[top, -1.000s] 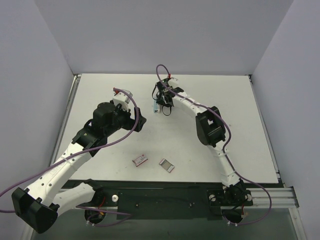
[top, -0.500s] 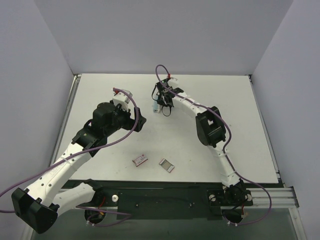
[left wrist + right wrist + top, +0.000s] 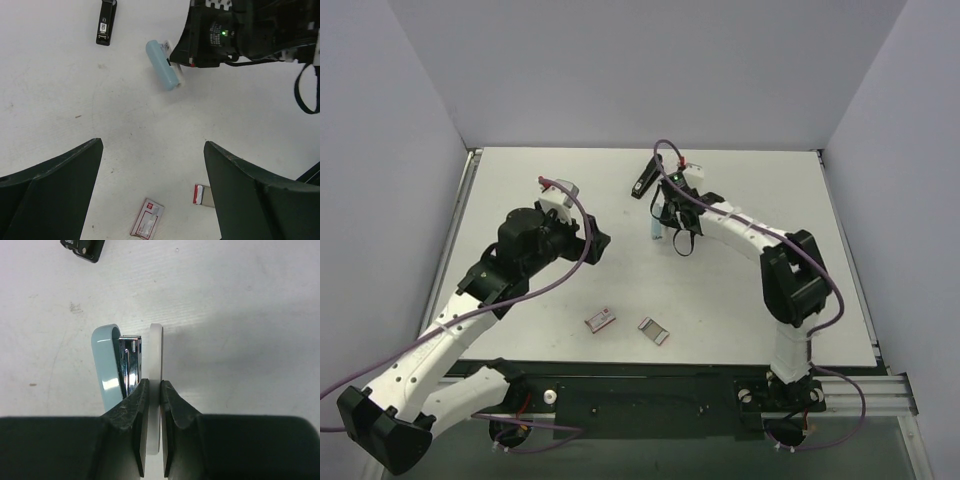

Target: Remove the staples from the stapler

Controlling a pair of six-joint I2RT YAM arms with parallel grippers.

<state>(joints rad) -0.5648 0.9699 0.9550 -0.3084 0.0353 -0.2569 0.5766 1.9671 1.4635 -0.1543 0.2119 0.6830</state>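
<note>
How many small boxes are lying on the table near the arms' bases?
2. A pinkish-red box lies near the front edge of the table; a grey box with a red end lies just to its right, apart. Others may be hidden.

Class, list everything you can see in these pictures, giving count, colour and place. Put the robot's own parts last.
stapler: 1, pale blue with silver rail and white strip, far half of the table, centre
black bar: 1, black with white label, just beyond the stapler, apart from it
box: 1, pinkish-red, near edge, centre
tab: 1, grey with red end, right of the box
table: 1, white
left gripper: 1, dark, open, over bare table left of the stapler
right gripper: 1, dark, shut on the stapler's white strip
</note>
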